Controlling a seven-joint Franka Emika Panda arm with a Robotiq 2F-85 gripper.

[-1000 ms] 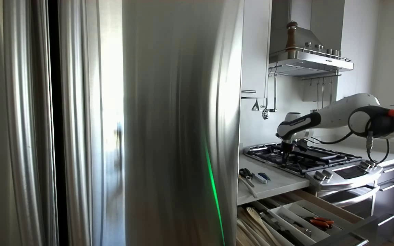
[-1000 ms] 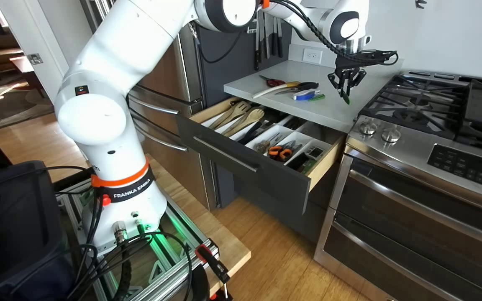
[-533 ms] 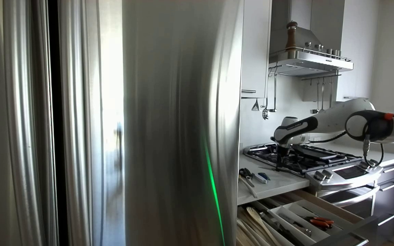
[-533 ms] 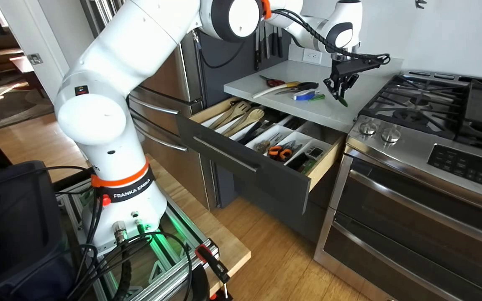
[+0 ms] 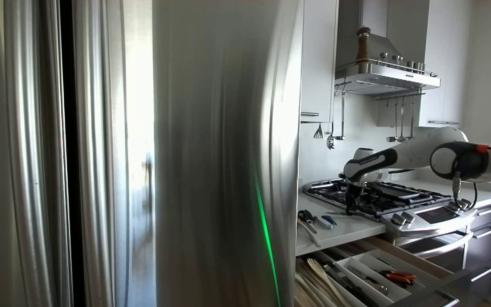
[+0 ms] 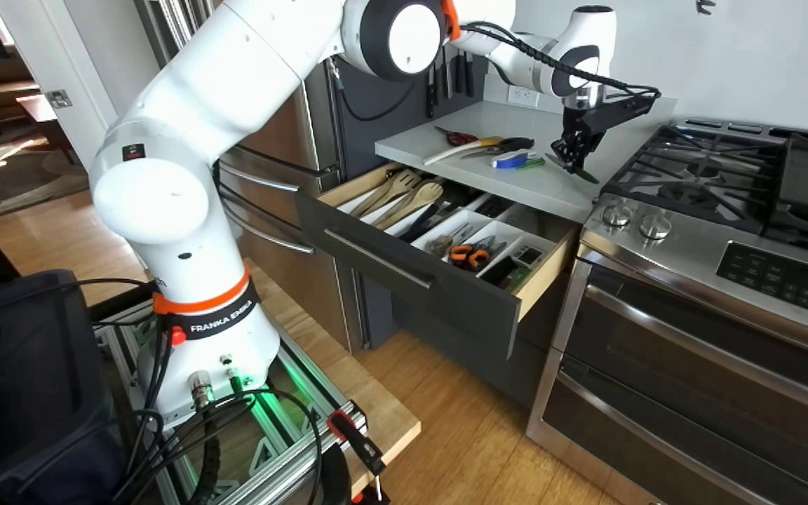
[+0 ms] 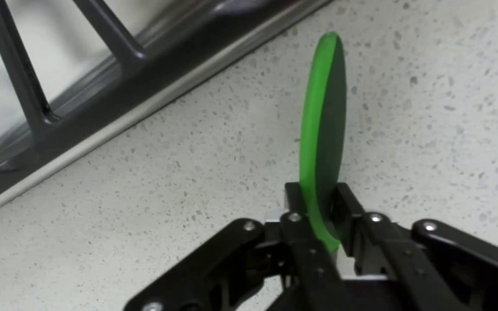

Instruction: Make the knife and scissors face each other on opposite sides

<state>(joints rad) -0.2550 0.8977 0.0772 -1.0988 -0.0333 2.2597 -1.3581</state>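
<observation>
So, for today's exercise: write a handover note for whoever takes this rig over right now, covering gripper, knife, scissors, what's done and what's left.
Gripper: closed on the green-handled knife.
Knife: low at the counter beside the stove, handle end toward the stove, blade roughly toward the black-handled tool; contact with the counter can't be told.
Scissors: an orange-handled pair lies in the open drawer; the red-handled tool and the black-handled tool on the counter may be scissors too.
Done: knife gripped.
Left: settle which pair is meant, then set the knife down facing it and release.
</observation>
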